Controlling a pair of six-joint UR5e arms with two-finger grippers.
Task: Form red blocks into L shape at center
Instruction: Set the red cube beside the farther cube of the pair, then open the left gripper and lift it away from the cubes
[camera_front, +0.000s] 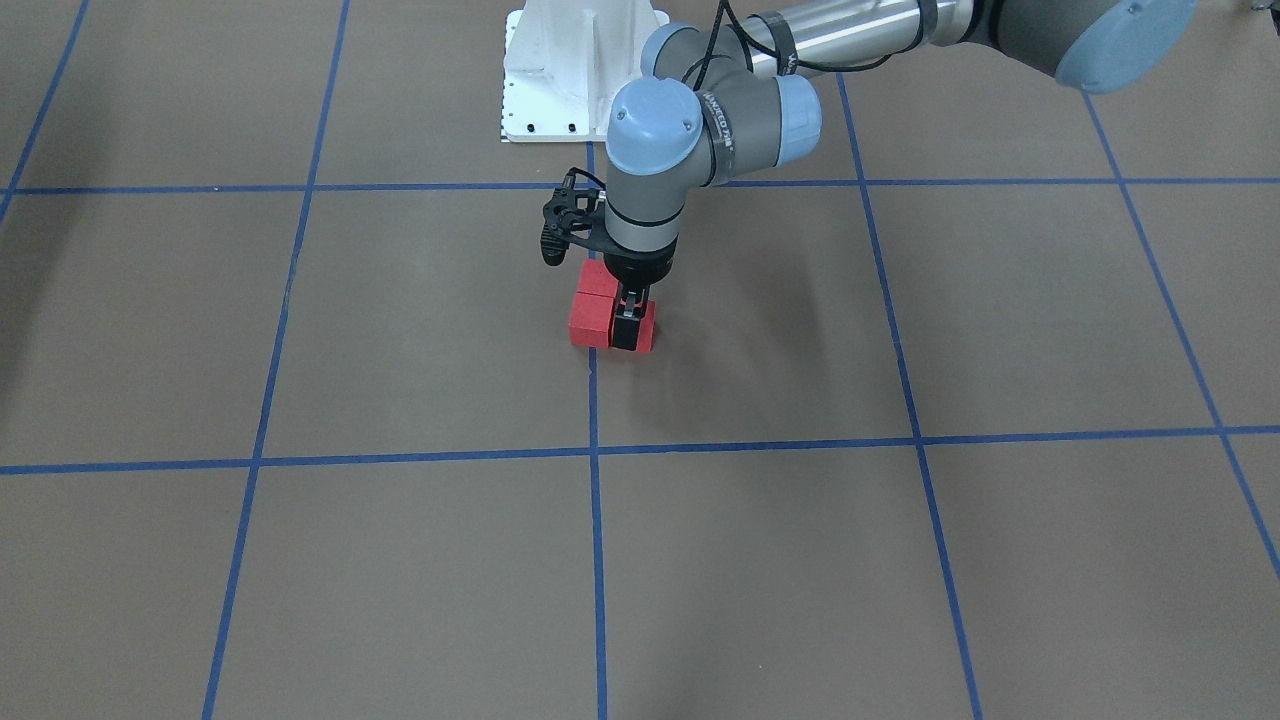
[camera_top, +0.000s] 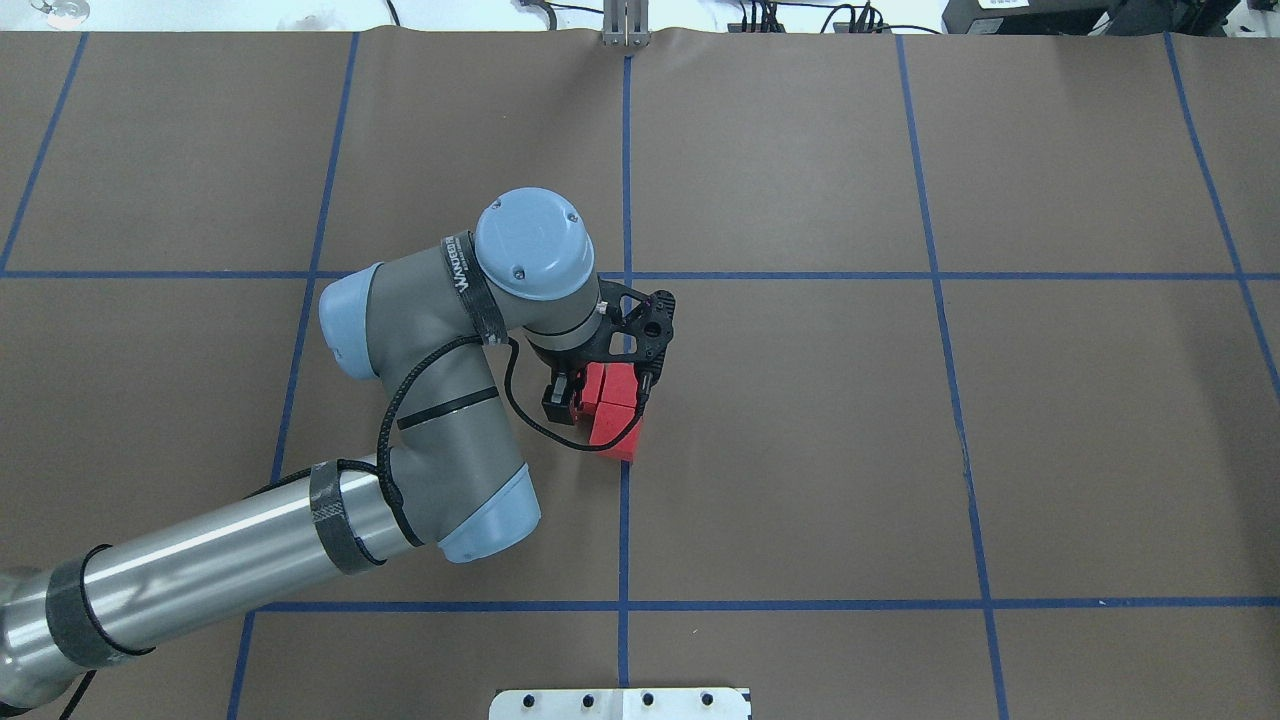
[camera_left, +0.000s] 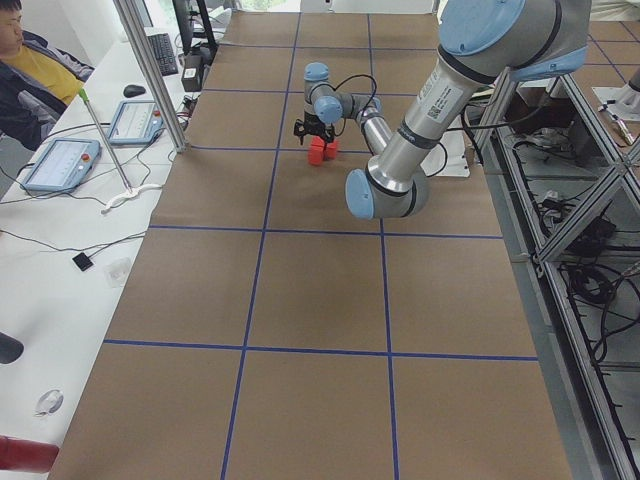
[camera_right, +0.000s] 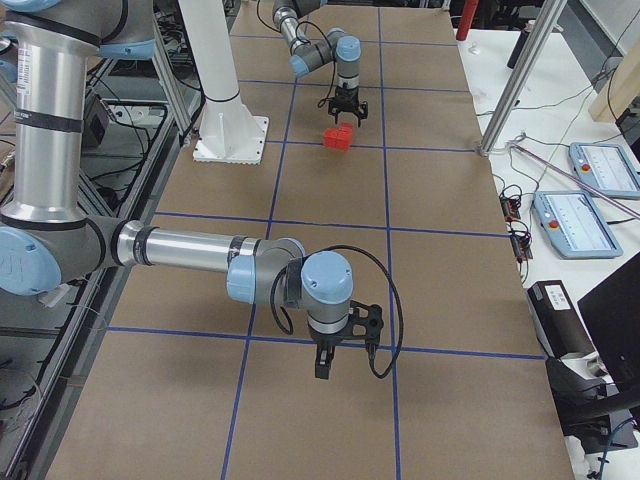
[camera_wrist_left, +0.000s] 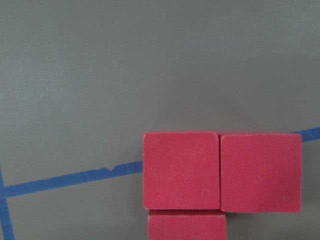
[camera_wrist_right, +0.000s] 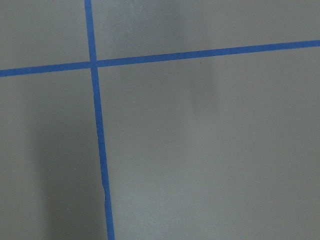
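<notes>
Three red blocks lie touching in an L on the middle blue tape line. One is the corner block, one is beside it toward the robot base, and one is the third block. In the left wrist view two blocks sit side by side and the third is at the bottom edge. My left gripper stands upright, open at that third block, which rests on the table; it also shows from overhead. My right gripper hangs over bare table far from the blocks; I cannot tell whether it is open or shut.
The white robot base stands just behind the blocks on the robot's side. The left arm's forearm slants in low over the table. An operator and tablets are at a side bench beyond the table edge.
</notes>
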